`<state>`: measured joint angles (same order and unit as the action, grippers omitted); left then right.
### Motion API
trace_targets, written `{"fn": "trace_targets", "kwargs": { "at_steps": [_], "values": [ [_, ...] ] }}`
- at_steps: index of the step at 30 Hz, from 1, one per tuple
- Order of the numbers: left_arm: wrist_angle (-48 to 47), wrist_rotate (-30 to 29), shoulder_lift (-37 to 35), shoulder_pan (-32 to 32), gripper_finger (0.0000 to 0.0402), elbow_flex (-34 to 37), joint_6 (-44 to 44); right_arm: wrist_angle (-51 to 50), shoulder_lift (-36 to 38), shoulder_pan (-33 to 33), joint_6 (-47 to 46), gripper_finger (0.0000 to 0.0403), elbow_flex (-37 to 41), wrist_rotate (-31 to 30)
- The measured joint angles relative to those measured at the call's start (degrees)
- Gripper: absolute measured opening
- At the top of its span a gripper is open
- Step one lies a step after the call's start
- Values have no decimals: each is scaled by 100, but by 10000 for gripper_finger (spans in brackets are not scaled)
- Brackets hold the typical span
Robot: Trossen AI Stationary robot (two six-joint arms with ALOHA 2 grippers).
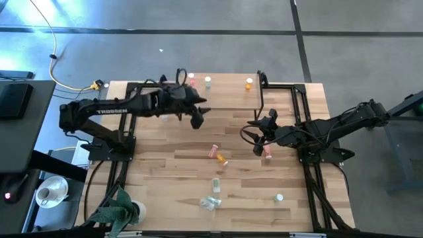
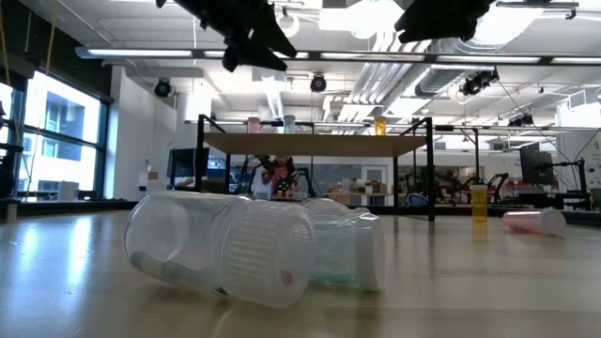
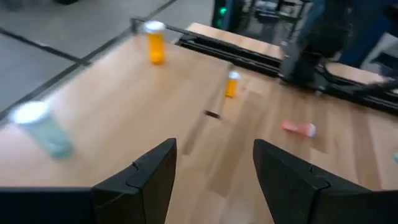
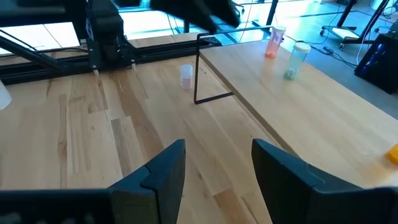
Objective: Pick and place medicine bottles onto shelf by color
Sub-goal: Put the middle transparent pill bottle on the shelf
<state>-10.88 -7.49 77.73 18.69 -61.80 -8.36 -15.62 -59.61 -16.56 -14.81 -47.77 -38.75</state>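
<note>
Pink, pale green and orange medicine bottles [image 1: 207,82] with white caps top the light-wood shelf [image 1: 228,92].

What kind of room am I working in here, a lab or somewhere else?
Most likely a robotics lab in an open industrial workspace. Exposed white ceiling ducts run overhead, more workstations with equipment stand beyond the plank-wood table, and the floor is bare grey concrete.

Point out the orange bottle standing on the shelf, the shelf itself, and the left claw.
orange bottle [image 3: 155,48], left wrist view, on its orange body.
shelf [image 4: 298,106], right wrist view, on its bare wooden top.
left claw [image 3: 214,171], left wrist view, midway between its open fingertips.
</note>
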Motion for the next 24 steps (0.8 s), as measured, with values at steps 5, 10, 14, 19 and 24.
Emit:
{"fn": "trace_targets", "kwargs": {
  "at_steps": [5, 10, 14, 19, 24],
  "values": [
    [387, -2, 1, -471, 201, 437, 2, -19, 0, 2, -36, 177, 0, 180],
    [459, -4, 20, -1003, 201, 720, 2, -42, -2, 0, -86, 177, 0, 258],
    [393, -4, 20, -1398, 201, 827, -13, -136, -2, 0, -194, 177, 0, 258],
    [210, -8, 20, -1867, 201, 934, -149, -196, -1, 0, -295, 177, 0, 259],
    [-86, -49, 20, -2330, 201, 947, -295, -196, 0, 1, -320, 177, 0, 258]
  ]
}}
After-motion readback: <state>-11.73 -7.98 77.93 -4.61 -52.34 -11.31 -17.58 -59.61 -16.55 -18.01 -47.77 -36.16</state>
